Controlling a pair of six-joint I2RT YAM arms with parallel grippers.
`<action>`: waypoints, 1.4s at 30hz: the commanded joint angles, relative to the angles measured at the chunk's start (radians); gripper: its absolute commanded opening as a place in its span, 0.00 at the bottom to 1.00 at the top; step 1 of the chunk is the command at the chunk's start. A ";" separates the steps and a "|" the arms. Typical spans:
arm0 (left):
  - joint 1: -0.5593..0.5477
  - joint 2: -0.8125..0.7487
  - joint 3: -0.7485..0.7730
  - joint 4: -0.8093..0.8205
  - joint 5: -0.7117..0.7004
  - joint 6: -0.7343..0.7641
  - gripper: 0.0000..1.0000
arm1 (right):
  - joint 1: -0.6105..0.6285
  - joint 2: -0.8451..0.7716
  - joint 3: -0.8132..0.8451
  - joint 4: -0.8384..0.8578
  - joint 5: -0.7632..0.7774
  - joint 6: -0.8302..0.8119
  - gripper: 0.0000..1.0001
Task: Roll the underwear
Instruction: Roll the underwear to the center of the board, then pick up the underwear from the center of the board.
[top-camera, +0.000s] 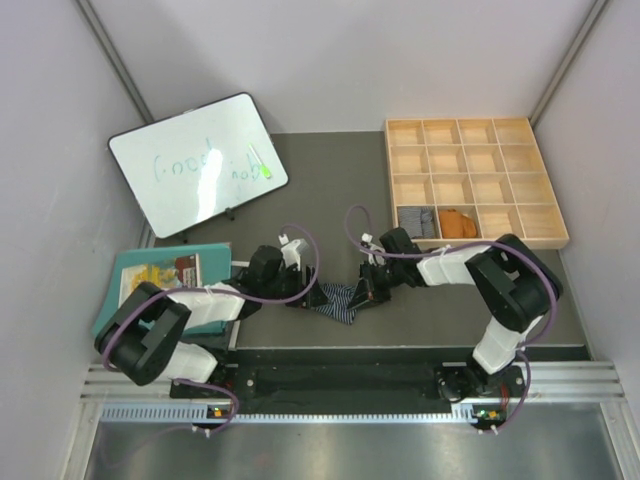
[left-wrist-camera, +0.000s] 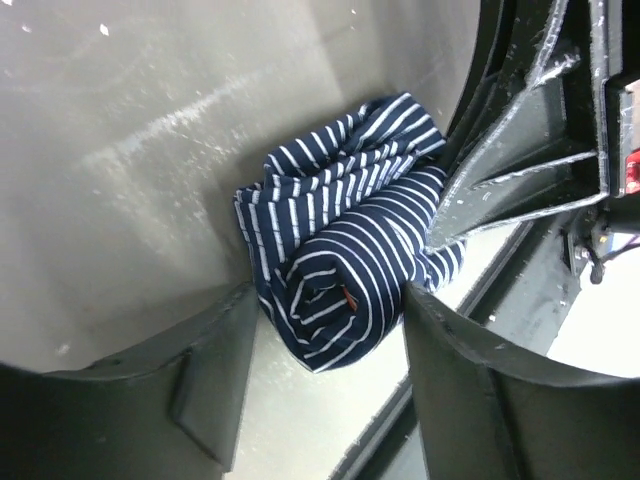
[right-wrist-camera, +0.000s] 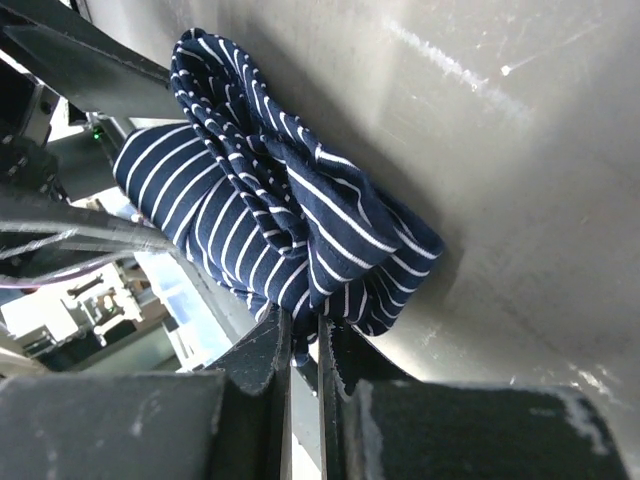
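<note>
The dark navy white-striped underwear (top-camera: 341, 301) lies partly rolled on the grey table between my two grippers. In the left wrist view its rolled end (left-wrist-camera: 345, 275) faces the camera. My left gripper (left-wrist-camera: 328, 300) is open around that end, one finger on each side, neither pressing it. My right gripper (right-wrist-camera: 305, 330) is shut on a fold at the opposite end of the underwear (right-wrist-camera: 270, 190). In the top view the left gripper (top-camera: 305, 293) and the right gripper (top-camera: 366, 289) face each other across the cloth. A grey pair (top-camera: 418, 220) and a rust-orange pair (top-camera: 458, 222) sit in tray cells.
A wooden divided tray (top-camera: 475, 180) stands at the back right. A whiteboard (top-camera: 197, 163) leans at the back left. A teal mat (top-camera: 160, 280) lies beneath the left arm. A metal rail (top-camera: 350, 385) runs along the table's near edge.
</note>
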 joint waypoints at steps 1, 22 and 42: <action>0.002 0.038 -0.049 0.139 -0.065 0.015 0.60 | 0.018 0.076 -0.021 -0.078 0.075 -0.048 0.00; 0.002 0.164 0.061 0.016 -0.014 0.124 0.00 | -0.025 -0.084 0.217 -0.250 0.290 -0.346 0.68; 0.002 0.182 0.093 -0.007 -0.028 0.072 0.00 | 0.127 -0.052 0.187 -0.188 0.221 -0.399 0.44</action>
